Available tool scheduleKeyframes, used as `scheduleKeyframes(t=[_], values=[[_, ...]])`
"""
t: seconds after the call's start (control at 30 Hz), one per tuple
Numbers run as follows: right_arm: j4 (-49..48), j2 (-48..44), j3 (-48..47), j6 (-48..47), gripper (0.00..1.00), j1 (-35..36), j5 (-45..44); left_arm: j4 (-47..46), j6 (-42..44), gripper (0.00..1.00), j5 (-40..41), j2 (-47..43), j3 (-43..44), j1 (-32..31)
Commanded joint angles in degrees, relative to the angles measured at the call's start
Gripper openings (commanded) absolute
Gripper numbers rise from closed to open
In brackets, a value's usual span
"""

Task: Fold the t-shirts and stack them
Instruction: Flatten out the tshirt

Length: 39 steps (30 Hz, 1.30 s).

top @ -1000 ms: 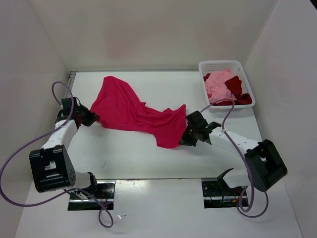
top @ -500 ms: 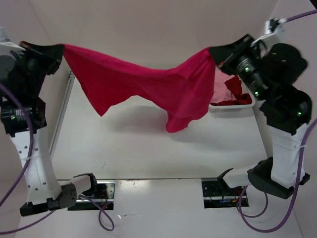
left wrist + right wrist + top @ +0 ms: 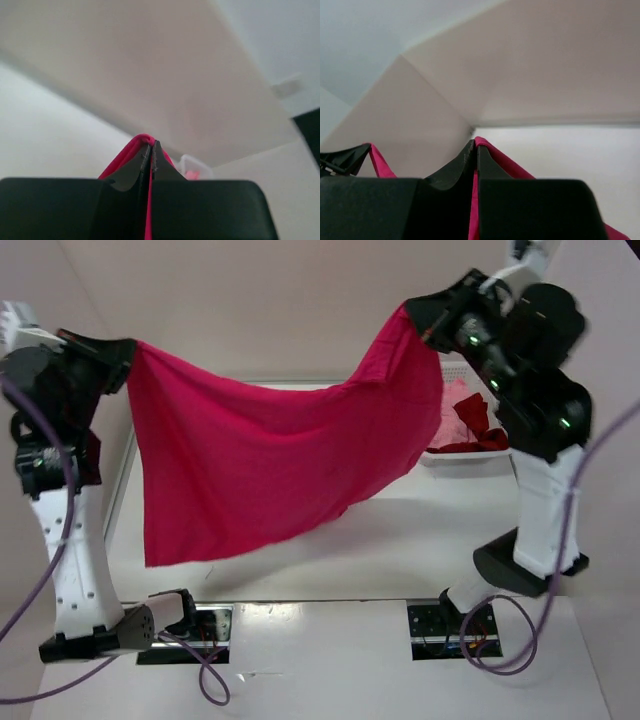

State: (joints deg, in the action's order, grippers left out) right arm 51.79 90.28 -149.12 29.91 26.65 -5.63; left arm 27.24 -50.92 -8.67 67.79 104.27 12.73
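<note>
Right tool (image 3: 415,318) — basket (image 3: 470,458) behind crimson shirt (image 3: 270,460)

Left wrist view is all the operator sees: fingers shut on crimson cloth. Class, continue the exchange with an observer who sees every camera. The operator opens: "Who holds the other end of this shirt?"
Observer: The right gripper is shut on the crimson shirt's other top corner, raised high.
Operator: Is the cloth bunched or spread?
Observer: Spread as a wide sheet between the arms, hanging lowest below the left gripper.
Operator: Where are the other shirts?
Observer: The pale pink shirt and dark red shirt lie in the white basket, behind the right arm.
</note>
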Motion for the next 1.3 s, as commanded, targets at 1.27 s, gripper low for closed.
scheduleKeyframes(t=[1.27], values=[[-23.93, -18.82, 93.61, 2.07, 0.01, -17.95, 13.18, -7.65, 4.86, 0.0, 6.55, 2.0, -43.74, 4.67]])
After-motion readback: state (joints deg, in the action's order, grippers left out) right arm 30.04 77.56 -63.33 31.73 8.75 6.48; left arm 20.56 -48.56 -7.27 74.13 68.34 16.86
